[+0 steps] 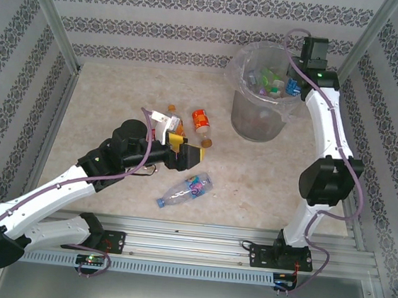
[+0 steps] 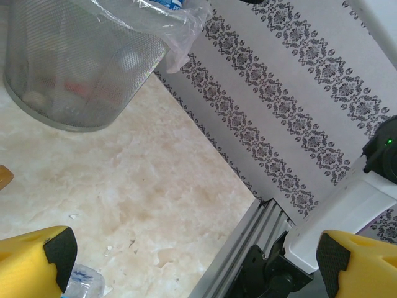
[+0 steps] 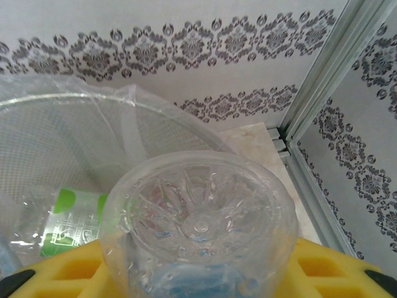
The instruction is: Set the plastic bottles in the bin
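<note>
- Yellow fingers [image 2: 37, 261] of the left gripper [image 2: 195, 254] stand spread wide with nothing between them. It is well to the left of the bin [image 1: 258, 123] and nearer the arms' bases than the bin is.
- Just beyond that gripper, left of the bin, a small heap of plastic bottles [image 1: 166, 121] lies on the table [image 1: 105, 89]. The gripper covers part of the heap, so I cannot count them.
- A red-labelled bottle [image 1: 201, 120] lies beside the heap on the bin's side, with a strip of bare table between it and the bin.
- A blue-capped bottle [image 1: 186, 189] lies alone, left of the bin and nearer the front rail [image 1: 198, 228], apart from both.
- Far left of the bin the table is bare up to the side wall. It is bare again from the bin's foot down to the front rail.
- The bin itself is grey mesh with a clear bag folded over the rim. It sits towards the far right corner, close to the back wall, with several bottles inside, one of them a green-labelled bottle [image 3: 71, 223].
- The right gripper [image 3: 197, 279] hangs over the bin's right rim. Its fingers are clamped on a clear bottle [image 3: 198, 217] above the open mouth.
- Right of the bin, the right arm [image 1: 325, 134] fills the narrow gap before the frame post [image 3: 322, 81].
</note>
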